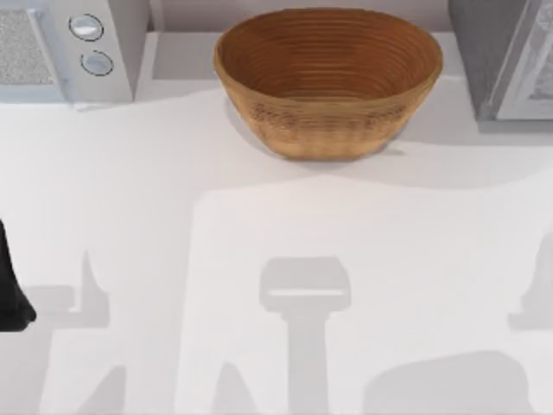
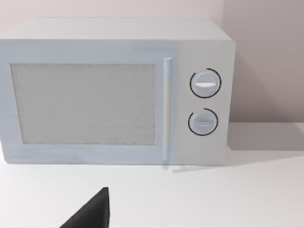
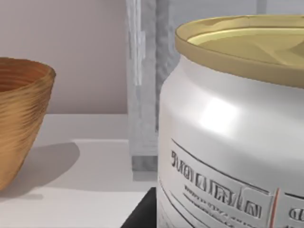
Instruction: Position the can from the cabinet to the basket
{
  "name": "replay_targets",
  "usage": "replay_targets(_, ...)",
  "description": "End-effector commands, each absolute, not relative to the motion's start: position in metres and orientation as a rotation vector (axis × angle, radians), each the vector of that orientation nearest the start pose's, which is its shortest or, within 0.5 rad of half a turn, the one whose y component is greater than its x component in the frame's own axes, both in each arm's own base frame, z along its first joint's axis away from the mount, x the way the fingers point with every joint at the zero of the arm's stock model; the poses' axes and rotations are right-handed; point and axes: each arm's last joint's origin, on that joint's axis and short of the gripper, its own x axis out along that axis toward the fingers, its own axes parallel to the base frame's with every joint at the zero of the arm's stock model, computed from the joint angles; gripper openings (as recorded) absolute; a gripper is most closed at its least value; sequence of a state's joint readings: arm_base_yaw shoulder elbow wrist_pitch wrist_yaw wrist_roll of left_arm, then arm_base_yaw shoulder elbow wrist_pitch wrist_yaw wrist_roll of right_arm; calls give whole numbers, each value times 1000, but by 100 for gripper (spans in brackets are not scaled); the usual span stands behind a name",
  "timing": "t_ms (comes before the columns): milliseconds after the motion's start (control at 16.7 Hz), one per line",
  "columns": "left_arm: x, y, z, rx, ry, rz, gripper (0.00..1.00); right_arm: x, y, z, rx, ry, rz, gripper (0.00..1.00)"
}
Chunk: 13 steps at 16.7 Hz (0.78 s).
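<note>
1. Filling much of the right wrist view, the can (image 3: 228, 137) stands very close to that camera: a silver body with a gold rimmed top and printed lettering low on its side. It is in front of a grey cabinet (image 1: 505, 56) at the table's right rear, with the basket (image 1: 328, 78) off to its side.
2. Whether the right gripper's fingers are closed on the can I cannot tell; a dark piece of it (image 3: 142, 213) shows at the can's foot.
3. I judge the can light, stiff in the wall and smooth enough to slip, and a hard squeeze could dent it. The best hold is across the straight middle of the body, below the curved shoulder, keeping it upright.
4. Parked at the table's left edge, the left arm (image 1: 13, 285) faces a white microwave (image 2: 114, 90) with two round knobs; I cannot tell its fingers' state either.
5. Smooth and white, the table (image 1: 259, 259) carries soft shadows. The basket stands at the rear centre, between microwave and cabinet, wide-mouthed and with nothing seen inside, so a drop from above has generous room.
</note>
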<state>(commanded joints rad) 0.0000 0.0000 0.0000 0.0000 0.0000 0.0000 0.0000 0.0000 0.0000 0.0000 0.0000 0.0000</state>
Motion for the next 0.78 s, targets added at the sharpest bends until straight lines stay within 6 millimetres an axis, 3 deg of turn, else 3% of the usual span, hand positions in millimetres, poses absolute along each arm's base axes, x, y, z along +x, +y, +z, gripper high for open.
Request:
replay_targets(180,106,-1,160,0,0,0,100,106,-1,157,2,16,2,0)
replay_targets(360,106,-1,160,0,0,0,100,108,1,173,1,0,1,0)
replay_targets(600,106,-1,160,0,0,0,100,121,9,222,2,-30,-2,0)
replay_targets(780,106,-1,160,0,0,0,100,151,23,267,4,-39,-5,0)
